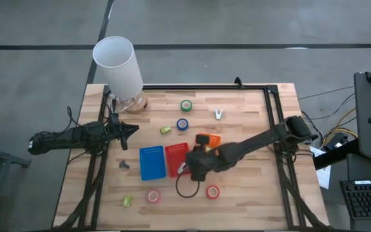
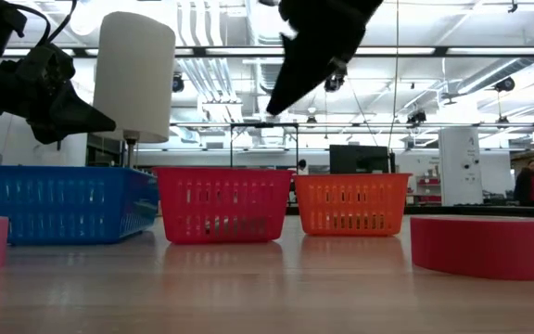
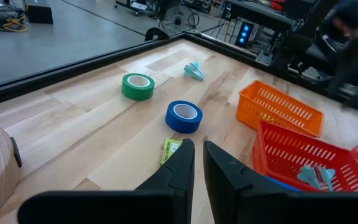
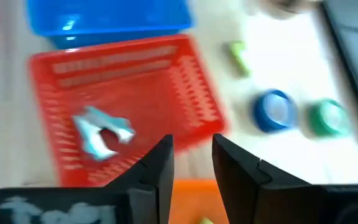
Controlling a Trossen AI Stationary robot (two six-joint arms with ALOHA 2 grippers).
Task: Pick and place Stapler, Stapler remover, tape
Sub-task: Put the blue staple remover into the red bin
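My right gripper [image 1: 189, 164] [image 4: 192, 144] hangs open and empty above the red basket [image 1: 174, 156], high over the table in the low view [image 2: 281, 97]. A pale blue stapler remover [image 4: 102, 134] lies on that basket's floor. A second, white stapler remover [image 1: 218, 114] lies on the table near the far edge. The green tape roll [image 1: 186, 105] and blue tape roll [image 1: 182, 124] lie flat beyond the baskets. Two red tape rolls [image 1: 153, 196] [image 1: 212, 191] lie flat near the front. My left gripper [image 1: 133, 129] [image 3: 197, 149] waits at the table's left, fingers almost together. No stapler shows plainly.
A blue basket [image 1: 151, 162] stands left of the red one and an orange basket [image 1: 209, 140] to its right. A white lamp [image 1: 118, 64] stands at the far left corner. Yellow-green blocks [image 1: 165, 130] [image 1: 127, 201] and a small dark object [image 1: 124, 165] lie about, and a black cable loop [image 1: 185, 187] hangs from my right arm.
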